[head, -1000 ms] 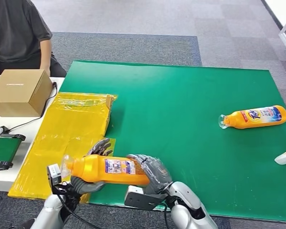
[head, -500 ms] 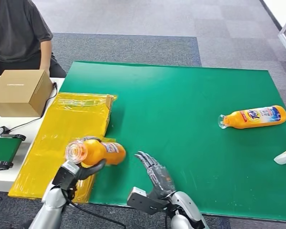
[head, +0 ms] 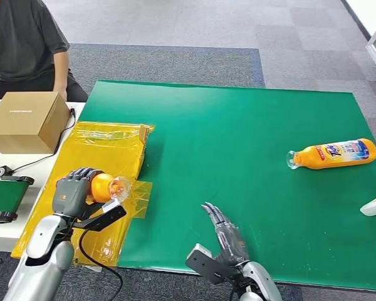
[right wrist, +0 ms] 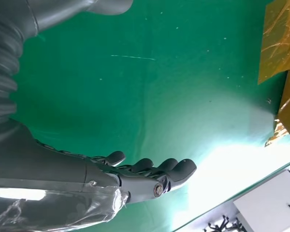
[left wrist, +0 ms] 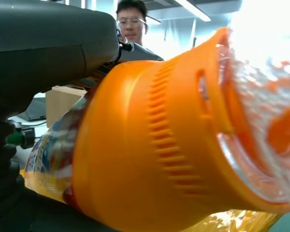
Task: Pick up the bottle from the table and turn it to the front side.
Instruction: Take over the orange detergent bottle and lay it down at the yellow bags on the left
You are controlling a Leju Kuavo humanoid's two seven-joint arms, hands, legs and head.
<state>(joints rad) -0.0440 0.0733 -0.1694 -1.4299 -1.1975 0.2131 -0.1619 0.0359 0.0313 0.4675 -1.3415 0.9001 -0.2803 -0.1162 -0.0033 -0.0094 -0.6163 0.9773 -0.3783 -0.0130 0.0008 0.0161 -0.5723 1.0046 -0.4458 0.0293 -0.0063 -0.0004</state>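
Two orange bottles counted, one bottle [head: 106, 187] gripped by left hand [head: 71, 192] over yellow sheet [head: 91, 163], second bottle [head: 335, 153] lay on green mat [head: 224, 144], right hand [head: 226, 238] held nothing, fingers spread.

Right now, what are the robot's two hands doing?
Left hand: holding the orange bottle.
Right hand: open, holding nothing, above the green mat.

— Any writing you can make out?
— The orange bottle [head: 335, 153] lying at the far right of the green mat [head: 233, 144] has a label with large letters, seemingly "Tide"; its smaller print stays unreadable.
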